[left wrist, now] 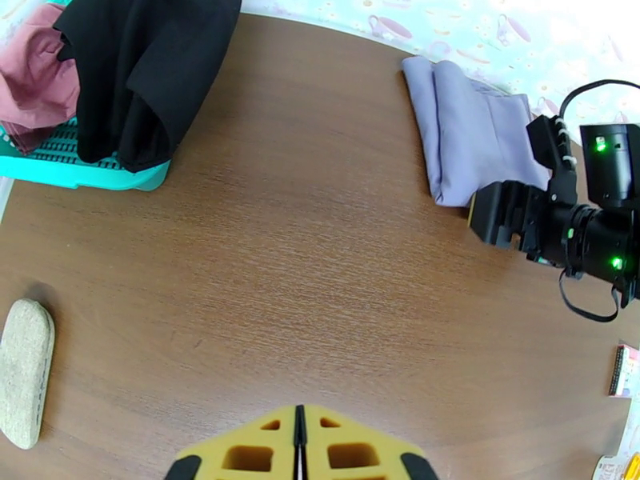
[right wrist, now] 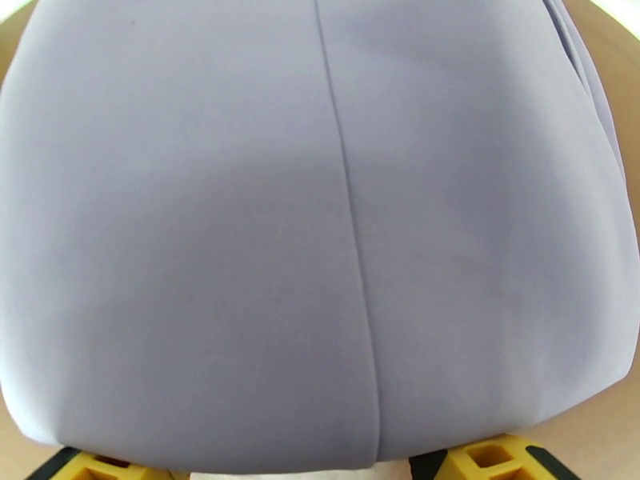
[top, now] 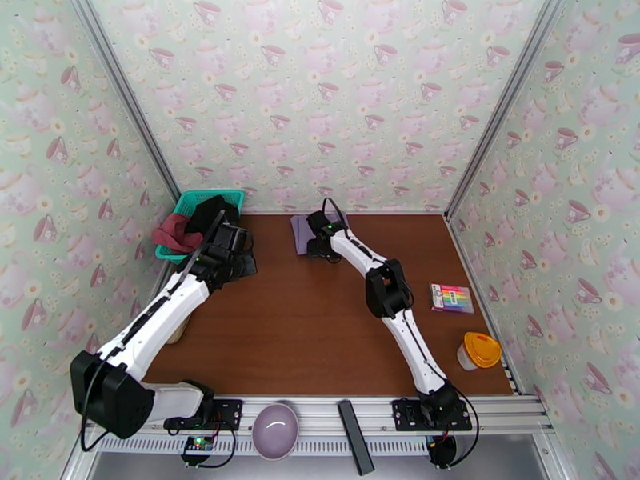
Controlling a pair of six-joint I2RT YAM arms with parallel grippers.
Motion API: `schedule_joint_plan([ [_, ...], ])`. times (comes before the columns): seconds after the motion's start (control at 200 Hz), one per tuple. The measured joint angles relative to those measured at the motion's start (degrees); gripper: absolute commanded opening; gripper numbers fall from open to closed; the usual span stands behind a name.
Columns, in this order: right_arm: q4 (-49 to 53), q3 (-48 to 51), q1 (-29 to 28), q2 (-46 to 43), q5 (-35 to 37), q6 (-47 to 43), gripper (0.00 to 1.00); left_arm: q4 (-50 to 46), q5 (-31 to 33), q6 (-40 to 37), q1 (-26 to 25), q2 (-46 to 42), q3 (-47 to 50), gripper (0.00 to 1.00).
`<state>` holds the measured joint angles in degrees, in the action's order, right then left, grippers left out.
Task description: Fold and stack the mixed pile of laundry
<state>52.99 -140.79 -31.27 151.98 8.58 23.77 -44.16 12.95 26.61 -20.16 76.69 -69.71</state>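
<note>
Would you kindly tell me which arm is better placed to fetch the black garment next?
Left: its shut tool is near the black garment draped over the teal basket, while the right tool sits at the lavender cloth.

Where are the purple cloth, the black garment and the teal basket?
purple cloth (left wrist: 472,130): left wrist view, middle of its folded surface.
black garment (left wrist: 148,66): left wrist view, its draped middle.
teal basket (left wrist: 120,179): left wrist view, its near rim.
</note>
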Motion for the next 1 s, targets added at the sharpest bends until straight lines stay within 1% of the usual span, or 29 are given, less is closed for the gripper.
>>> schedule_joint_plan([
  [0.26,-1.6,-5.25,0.94,3.08,-2.58,1.16,0.78,-0.92,0.68,0.0,0.66,0.0,0.0,0.12],
  [0.386,-3.28,-5.42,1.05,3.28,-3.74,2.16,0.77,-1.29,1.11,0.2,0.85,0.0,0.0,0.17],
  [0.541,-6.38,-4.48,1.31,3.15,-6.36,2.45,0.76,-1.97,1.64,0.22,2.16,0.15,-0.37,0.27],
  [0.581,-7.74,-2.45,1.36,2.16,-6.73,2.19,0.76,-2.4,1.84,0.17,2.97,0.59,-1.05,0.3],
  [0.646,-11.3,3.72,1.33,-1.11,-8.04,1.49,0.77,-3.58,2.16,0.09,4.79,2.34,-3.69,0.36],
  [0.701,-14.21,10.21,1.07,-4.72,-9.07,0.74,0.78,-4.07,2.34,0.15,6.82,4.74,-7.04,0.45],
  [0.771,-17.0,18.67,0.55,-10.47,-10.03,-0.11,0.78,-4.11,2.36,0.02,9.84,8.48,-11.69,0.53],
  [0.821,-18.6,24.41,0.07,-15.3,-10.73,-0.68,0.79,-3.85,1.95,0.0,12.33,11.54,-15.02,0.61],
  [0.856,-19.45,27.91,-0.33,-18.8,-11.1,-1.09,0.79,-3.39,1.53,0.07,14.14,13.73,-17.2,0.65],
  [0.887,-20.81,31.21,-0.7,-22.25,-11.5,-1.4,0.79,-3.15,1.01,0.17,15.72,15.85,-19.23,0.68],
  [1.002,-24.55,41.57,-1.73,-34.4,-12.92,-2.23,0.79,-2.56,-1.64,0.66,20.76,24.44,-27.02,0.71],
])
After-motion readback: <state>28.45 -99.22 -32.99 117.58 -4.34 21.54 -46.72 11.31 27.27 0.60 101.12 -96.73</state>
